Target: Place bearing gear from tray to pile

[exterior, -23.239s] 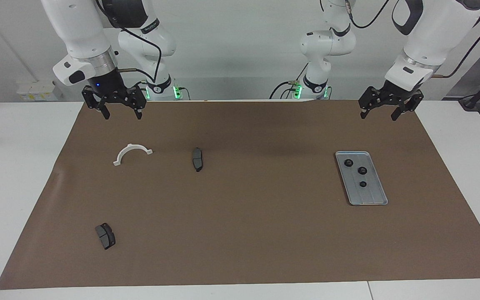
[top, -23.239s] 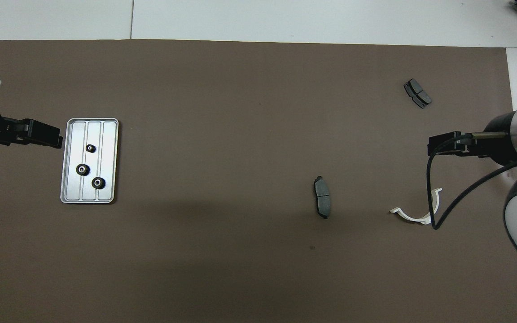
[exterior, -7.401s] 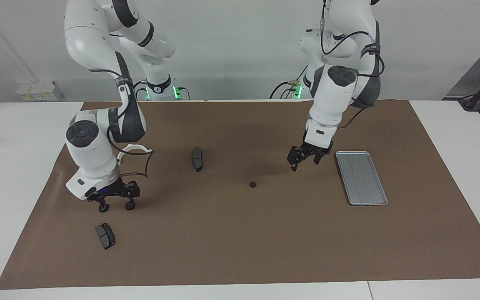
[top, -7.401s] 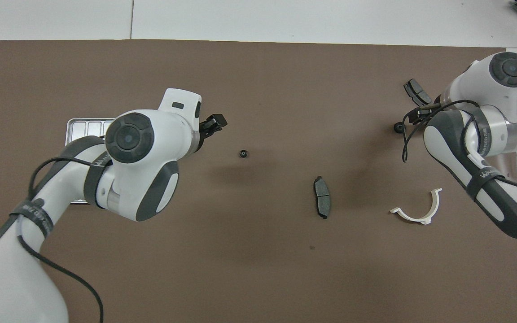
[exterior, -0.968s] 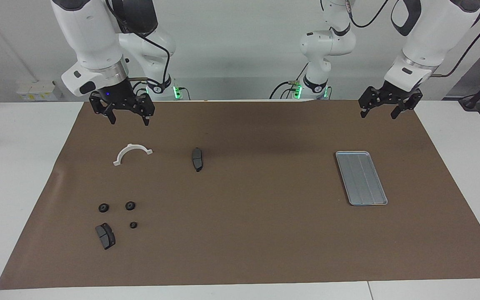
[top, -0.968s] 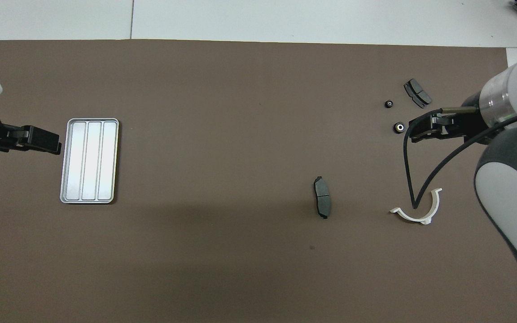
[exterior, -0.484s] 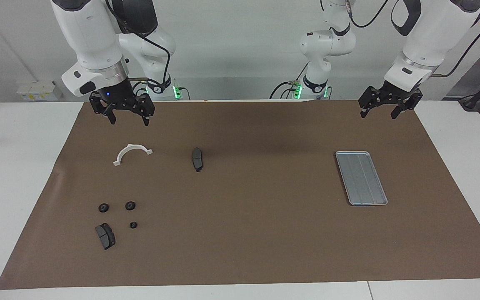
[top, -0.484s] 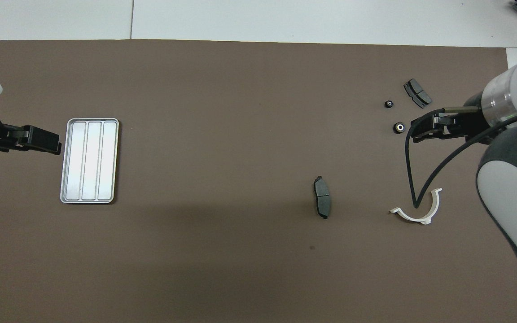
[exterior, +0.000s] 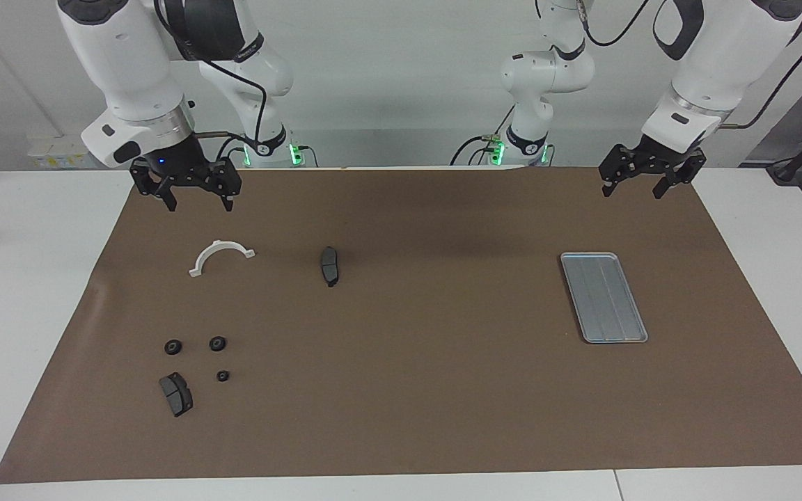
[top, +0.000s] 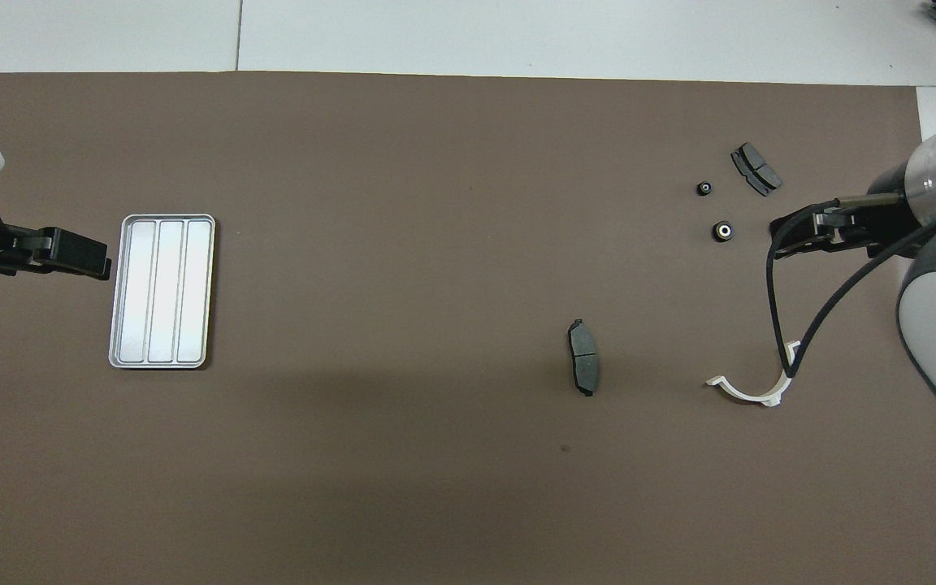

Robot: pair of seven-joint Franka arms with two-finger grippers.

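One ridged silver metal tray (exterior: 603,297), bare, lies toward the left arm's end of the counter; the pile (exterior: 192,365), three small black round gears beside one dark grey brake pad, sits near the corner at the right arm's end. A second brake pad (exterior: 329,265) and one white plastic arch (exterior: 221,255) lie apart from it. Left claw (exterior: 635,186) and right claw (exterior: 196,200) hang raised over the counter, about midway from front to back, both spread wide, holding nothing.

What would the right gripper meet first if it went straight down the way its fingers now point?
Most likely the bare brown table mat. The right gripper, open and empty, hangs over the mat, about midway from front to back; the white plastic arch lies nearer the robots, apparently clear of that line, though depth is uncertain.
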